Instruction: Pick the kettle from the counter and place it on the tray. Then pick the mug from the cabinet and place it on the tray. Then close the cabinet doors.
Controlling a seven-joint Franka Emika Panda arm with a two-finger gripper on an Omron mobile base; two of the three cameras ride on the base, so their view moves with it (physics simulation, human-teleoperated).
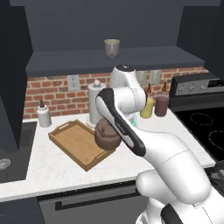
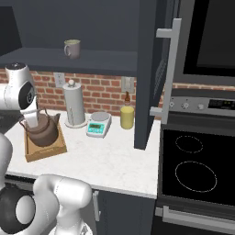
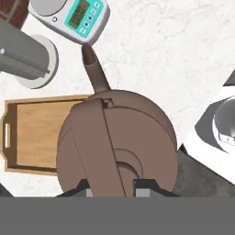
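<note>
We are holding the kettle point(image 3: 117, 142) by its arched handle, our hand point(image 3: 112, 186) narrowed on that handle with the two fingertips point(image 3: 143, 187) showing either side of it in the hand view. The kettle is hanging directly under the hand, its spout pointing away toward the back of the worktop point(image 2: 110, 158), where the small scale point(image 2: 99, 124) is sitting. The tray point(image 1: 76, 142) is lying below and slightly to one side of the kettle: in the hand view most of the bare wood is showing past the kettle's side, and the kettle body is overlapping only one end of it. In the right base view the kettle is looking as if it is already over or on the tray's near end, but we cannot tell whether its base is touching the wood. The tray's long axis is running crosswise to the spout, so we judge that the coming move is calling for a short shift along that axis toward the tray's middle before lowering and letting go. The mug point(image 1: 111, 47) is standing on the shelf of the cabinet point(image 1: 109, 59), well above, and the cabinet doors point(image 2: 156, 73) are standing open.
</note>
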